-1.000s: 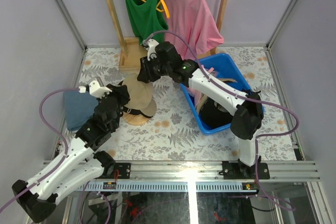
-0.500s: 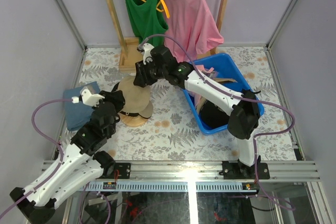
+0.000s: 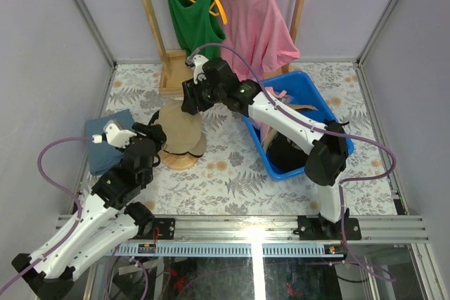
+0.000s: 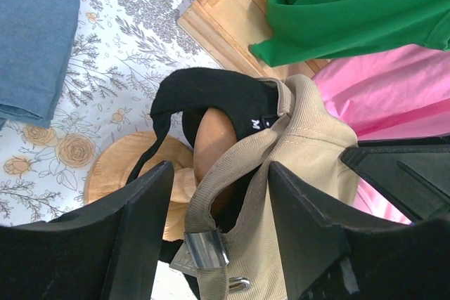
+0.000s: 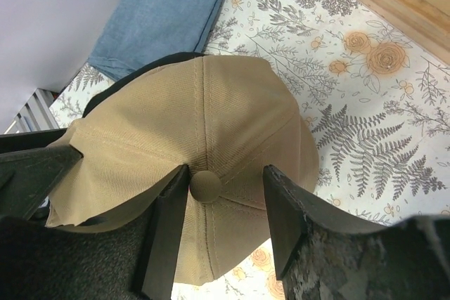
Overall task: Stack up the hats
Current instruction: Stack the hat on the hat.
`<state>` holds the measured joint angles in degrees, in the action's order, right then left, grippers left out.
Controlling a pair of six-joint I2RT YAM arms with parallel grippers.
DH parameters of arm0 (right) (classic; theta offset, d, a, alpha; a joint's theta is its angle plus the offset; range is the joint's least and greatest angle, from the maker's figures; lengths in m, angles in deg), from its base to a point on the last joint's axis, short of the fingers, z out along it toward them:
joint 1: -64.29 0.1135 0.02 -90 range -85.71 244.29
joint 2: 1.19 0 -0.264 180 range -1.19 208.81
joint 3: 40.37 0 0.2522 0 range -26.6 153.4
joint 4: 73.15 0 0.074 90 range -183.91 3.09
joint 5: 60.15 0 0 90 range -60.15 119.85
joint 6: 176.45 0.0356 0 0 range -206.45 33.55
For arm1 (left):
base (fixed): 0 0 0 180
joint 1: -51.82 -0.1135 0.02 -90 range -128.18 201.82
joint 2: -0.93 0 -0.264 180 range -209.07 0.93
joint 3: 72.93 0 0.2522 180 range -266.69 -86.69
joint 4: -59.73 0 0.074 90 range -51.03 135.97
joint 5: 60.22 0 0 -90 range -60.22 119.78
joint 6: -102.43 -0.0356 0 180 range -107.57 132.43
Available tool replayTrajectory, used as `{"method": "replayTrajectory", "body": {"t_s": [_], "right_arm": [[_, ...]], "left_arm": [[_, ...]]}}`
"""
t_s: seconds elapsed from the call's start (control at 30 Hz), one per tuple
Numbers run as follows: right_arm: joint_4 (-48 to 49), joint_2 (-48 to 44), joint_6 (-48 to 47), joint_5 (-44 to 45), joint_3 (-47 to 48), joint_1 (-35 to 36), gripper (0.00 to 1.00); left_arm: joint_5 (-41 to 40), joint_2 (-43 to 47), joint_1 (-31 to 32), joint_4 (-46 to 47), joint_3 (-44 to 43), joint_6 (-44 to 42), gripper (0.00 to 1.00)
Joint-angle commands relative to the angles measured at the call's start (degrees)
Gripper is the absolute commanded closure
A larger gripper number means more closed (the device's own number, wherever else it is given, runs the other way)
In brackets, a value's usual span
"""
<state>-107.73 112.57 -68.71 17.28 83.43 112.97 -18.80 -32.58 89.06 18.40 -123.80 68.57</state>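
A tan cap (image 3: pixel 177 126) sits over a black cap (image 4: pixel 204 93) on the round wooden knob stand (image 3: pixel 184 161). My left gripper (image 3: pixel 151 135) is open at the stack's near-left side. In the left wrist view its jaws (image 4: pixel 218 166) stand either side of the tan cap's (image 4: pixel 309 138) back strap and metal buckle (image 4: pixel 205 251), not closed on it. My right gripper (image 3: pixel 193 100) is open just above the tan cap's crown; in the right wrist view (image 5: pixel 225 170) the crown button (image 5: pixel 206 185) lies between the fingers. More caps, one black (image 3: pixel 285 149), lie in the blue bin (image 3: pixel 320 107).
A folded blue-grey cloth (image 3: pixel 105 142) lies left of the stand. A wooden clothes rack (image 3: pixel 171 79) stands at the back with a green tank top (image 3: pixel 190 15) and pink T-shirt (image 3: pixel 249 19). Cage posts and walls bound the flowered table.
My left arm has drawn back toward the near left, its fingers staying at the stack's edge. My right gripper stayed over the crown. The caps have not visibly moved.
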Motion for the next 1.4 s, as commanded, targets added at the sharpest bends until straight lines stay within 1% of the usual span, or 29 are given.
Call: {"method": "replayTrajectory", "body": {"t_s": [0.0,0.13,0.33,0.63,0.73,0.9,1.0,1.17,1.3,1.37], "right_arm": [[-0.99,1.22,-1.69,1.79,4.90,0.25,0.46],[-1.68,1.50,-2.17,1.90,5.78,0.73,0.44],[-2.33,1.21,-2.82,2.50,5.36,1.22,0.41],[-1.51,-2.13,-3.38,4.36,1.27,1.63,0.41],[-1.51,-2.84,-3.42,4.69,0.38,1.66,0.41],[-0.70,-4.57,-3.30,5.05,-1.48,1.60,0.41],[-0.41,-5.71,-3.15,5.26,-2.46,1.70,0.41],[0.03,-6.76,-2.96,5.20,-3.78,1.82,0.41],[0.37,-7.12,-2.50,5.24,-4.63,2.43,0.41],[0.74,-7.16,-2.23,5.37,-4.85,2.94,0.41]], "left_arm": [[-6.12,-0.27,-0.06,-4.83,-2.50,1.49,0.44],[-6.46,-0.64,-0.01,-6.07,-2.32,1.83,0.44],[-6.77,-1.51,-0.01,-7.10,-0.34,3.30,0.47],[-6.51,-4.97,-0.79,-7.90,0.29,4.68,0.53],[-4.00,-6.28,-2.82,-7.09,0.56,3.84,0.54],[3.32,-6.93,-8.76,-2.86,2.15,0.37,0.56],[7.49,-7.29,-11.12,0.17,3.17,-1.80,0.57],[10.83,-7.79,-12.02,2.39,4.36,-2.82,0.61],[11.65,-6.93,-12.58,2.82,5.12,-3.69,0.68],[12.30,-6.62,-13.00,2.37,4.72,-4.01,0.70]]}}
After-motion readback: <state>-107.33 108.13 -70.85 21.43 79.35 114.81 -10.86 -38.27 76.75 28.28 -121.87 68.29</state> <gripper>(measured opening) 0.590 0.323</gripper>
